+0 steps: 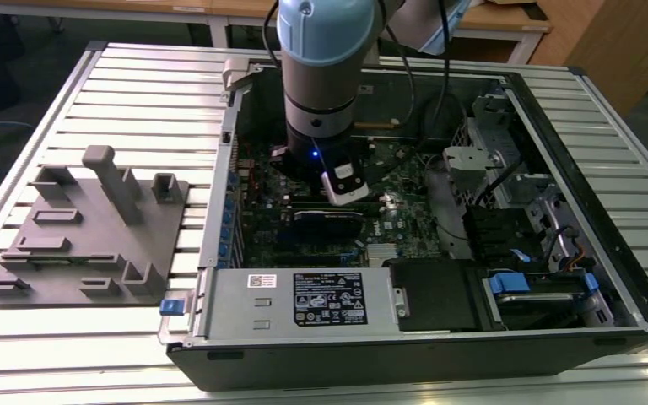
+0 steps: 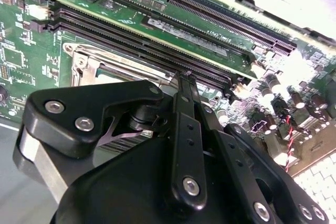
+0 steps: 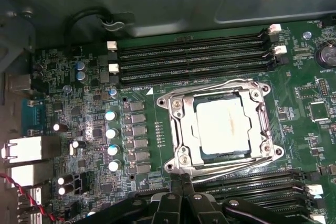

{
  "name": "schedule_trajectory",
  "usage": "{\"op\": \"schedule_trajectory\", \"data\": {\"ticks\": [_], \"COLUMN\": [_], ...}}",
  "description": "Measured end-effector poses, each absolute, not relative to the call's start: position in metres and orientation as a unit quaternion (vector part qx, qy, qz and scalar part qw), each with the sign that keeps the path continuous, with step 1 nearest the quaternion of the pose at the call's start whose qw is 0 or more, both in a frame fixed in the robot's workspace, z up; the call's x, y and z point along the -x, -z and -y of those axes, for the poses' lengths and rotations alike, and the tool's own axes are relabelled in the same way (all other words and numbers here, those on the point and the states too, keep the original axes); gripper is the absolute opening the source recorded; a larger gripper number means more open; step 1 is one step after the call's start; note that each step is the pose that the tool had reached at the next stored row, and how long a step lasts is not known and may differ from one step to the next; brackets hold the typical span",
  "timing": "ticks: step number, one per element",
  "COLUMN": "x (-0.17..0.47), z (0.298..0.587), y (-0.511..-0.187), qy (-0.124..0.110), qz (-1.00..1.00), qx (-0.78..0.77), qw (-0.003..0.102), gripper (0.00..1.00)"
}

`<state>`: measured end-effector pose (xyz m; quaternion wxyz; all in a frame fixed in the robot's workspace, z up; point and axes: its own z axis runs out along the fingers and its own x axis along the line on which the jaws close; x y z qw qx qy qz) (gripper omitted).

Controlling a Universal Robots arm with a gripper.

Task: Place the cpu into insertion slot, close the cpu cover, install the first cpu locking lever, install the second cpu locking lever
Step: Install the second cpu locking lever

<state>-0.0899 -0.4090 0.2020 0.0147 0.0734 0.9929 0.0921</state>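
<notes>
Jaws are pinched together with nothing visibly caught between them; in the first wrist view the gripper [image 3: 180,176] has its tips right at the socket's near edge, touching or all but touching the wire lever [image 3: 236,162] that runs along that edge. In the second wrist view the gripper [image 2: 185,77] shows the same closed pair of fingers pointing at the socket's corner.

In the exterior view the arm [image 1: 318,76] reaches straight down into the open computer case [image 1: 577,169], over the socket. The green motherboard [image 3: 94,129] spreads out on all sides of the socket, and a bank of long black memory slots [image 3: 194,59] lies just beyond the socket's far edge.

The socket [image 3: 173,103] itself is filled. Its silvery cover [image 3: 181,129] lies flat over it, and the cpu [image 3: 223,127] sits inside, its pale metal top showing through the cover's square opening. A second wire lever [image 3: 210,86] runs along the socket's far edge.

By my reading, seating the chip and closing the cover are done, and the step in hand is a locking lever, the one on the socket's near edge. I cannot tell whether either lever is fully hooked. Any push here calls for closed tips kept squarely on the thin wire, clear of the memory slots beside the socket.
</notes>
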Motion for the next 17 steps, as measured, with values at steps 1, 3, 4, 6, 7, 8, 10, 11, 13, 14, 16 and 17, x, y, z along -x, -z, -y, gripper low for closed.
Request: {"op": "schedule_trajectory", "data": {"ticks": [1,3,4,6,7,8,10,11,13,14,16,17], "x": [0.0900,0.0900,0.0900,0.0899,0.0900,0.0900,0.0900,0.0901,0.0903,0.0904,0.0905,0.0906], "z": [0.4090,0.4090,0.4089,0.4089,0.4089,0.4090,0.4090,0.4090,0.4090,0.4089,0.4089,0.4090], "y": [-0.2019,-0.2019,-0.2019,-0.2017,-0.2013,-0.2012,-0.2008,-0.2005,-0.2003,-0.2002,-0.1999,-0.1997], "qy": [-0.093,-0.095,-0.096,-0.097,-0.098,-0.098,-0.098,-0.098,-0.100,-0.101,-0.102,-0.102], "qz": [-0.993,-0.993,-0.993,-0.992,-0.992,-0.992,-0.992,-0.992,-0.992,-0.992,-0.992,-0.992], "qx": [-0.073,-0.073,-0.073,-0.073,-0.073,-0.073,-0.073,-0.073,-0.073,-0.073,-0.074,-0.074], "qw": [0.015,0.014,0.014,0.014,0.014,0.014,0.014,0.014,0.014,0.014,0.014,0.014], "gripper": [0.11,0.11,0.11,0.11,0.11,0.11,0.11,0.11,0.11,0.11,0.11,0.11]}}
